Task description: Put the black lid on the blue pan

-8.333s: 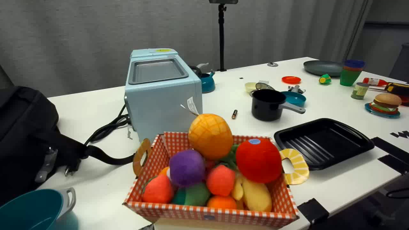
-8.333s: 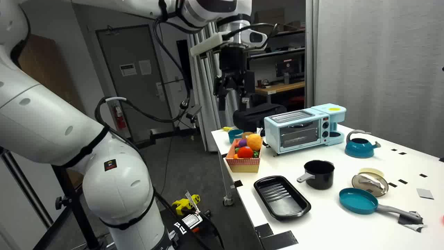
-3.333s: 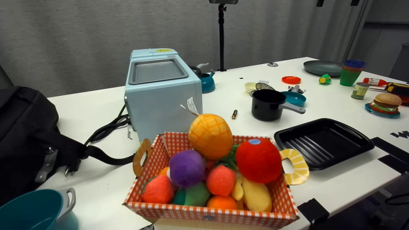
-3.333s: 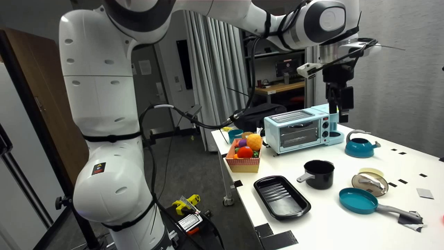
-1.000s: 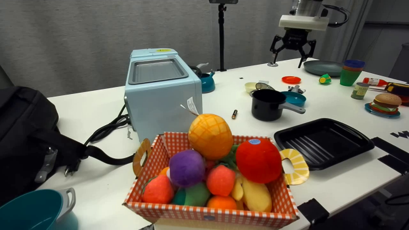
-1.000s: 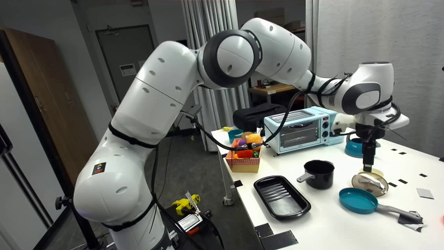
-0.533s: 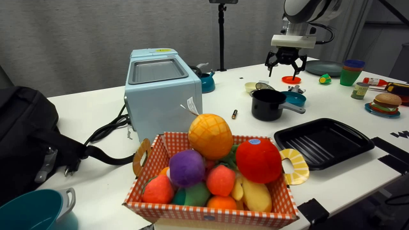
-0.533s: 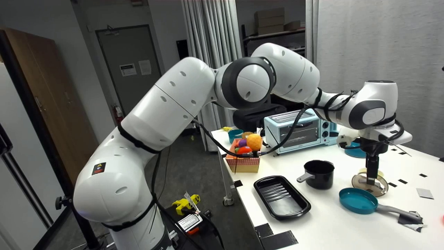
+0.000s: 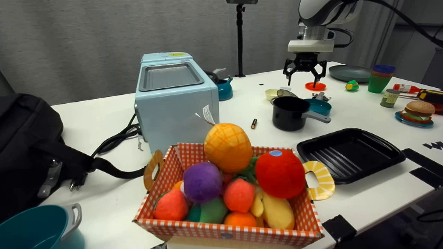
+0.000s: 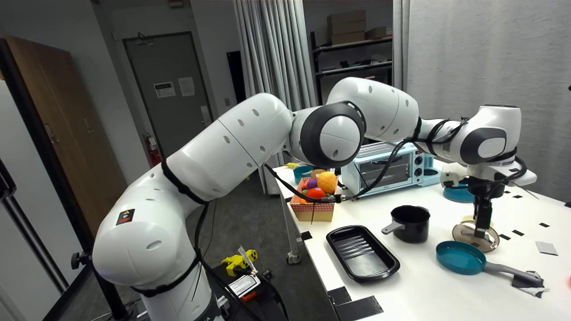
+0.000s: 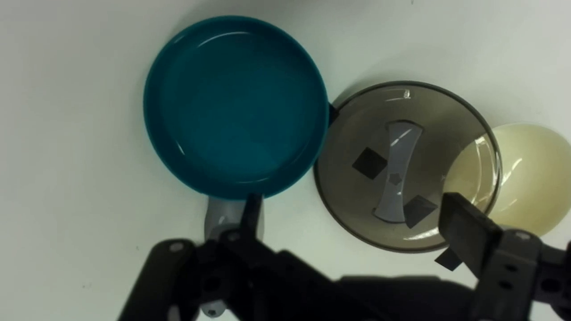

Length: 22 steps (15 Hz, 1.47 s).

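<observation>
The black lid is a round, smoky see-through lid with a dark rim and a grey bar handle. It leans tilted on a pale yellow bowl in both exterior views. The blue pan is shallow and teal with a grey handle, flat on the table beside the lid. My gripper is open and empty, fingers down, above the lid. In the wrist view, one fingertip overlaps the pan's handle end and the other overlaps the lid's near edge. I see no contact.
The pale yellow bowl is under the lid's edge. A black pot and a black grill tray stand nearby. A teal kettle, toaster oven, fruit basket, red plate and large dark pan are also there.
My arm has swung from high over the table's far end down to above the lid. In the last half second it shifted slightly sideways. The gripper stays open; the lid and pan have not moved.
</observation>
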{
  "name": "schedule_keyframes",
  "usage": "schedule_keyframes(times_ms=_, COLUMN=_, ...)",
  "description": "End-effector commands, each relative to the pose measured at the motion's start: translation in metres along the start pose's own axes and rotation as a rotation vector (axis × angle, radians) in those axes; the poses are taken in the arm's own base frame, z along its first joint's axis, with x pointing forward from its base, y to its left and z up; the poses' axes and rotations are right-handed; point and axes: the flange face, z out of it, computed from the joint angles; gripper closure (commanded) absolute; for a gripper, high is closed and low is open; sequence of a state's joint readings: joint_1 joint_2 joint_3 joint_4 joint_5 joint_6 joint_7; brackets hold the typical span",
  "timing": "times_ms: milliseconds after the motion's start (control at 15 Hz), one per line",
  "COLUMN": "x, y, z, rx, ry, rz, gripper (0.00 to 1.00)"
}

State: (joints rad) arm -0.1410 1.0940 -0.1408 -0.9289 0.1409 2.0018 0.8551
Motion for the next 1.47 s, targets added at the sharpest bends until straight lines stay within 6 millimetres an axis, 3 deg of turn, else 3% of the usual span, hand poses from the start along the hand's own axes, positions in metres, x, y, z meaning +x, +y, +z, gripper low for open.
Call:
schedule_keyframes(times_ms=0, x=0.007, y=-0.008, z=0.009, rx=-0.005, ry=0.006, rz=0.010, gripper=0.00)
schedule_keyframes(times_ms=533, x=-0.006, y=-0.020, z=0.037, rx=0.007, ry=0.007, rz=-0.020, gripper=0.00)
schedule_keyframes(times_ms=600, x=-0.007, y=-0.021, z=0.039, rx=0.005, ry=0.008, rz=-0.021, gripper=0.05)
schedule_keyframes(times_ms=733, x=-0.007, y=-0.022, z=0.041, rx=0.007, ry=0.010, rz=-0.021, gripper=0.29)
schedule_keyframes(times_ms=800, x=-0.007, y=-0.022, z=0.042, rx=0.008, ry=0.011, rz=-0.020, gripper=0.31)
schedule_keyframes(times_ms=1400, x=0.004, y=-0.016, z=0.043, rx=0.014, ry=0.010, rz=-0.003, gripper=0.99)
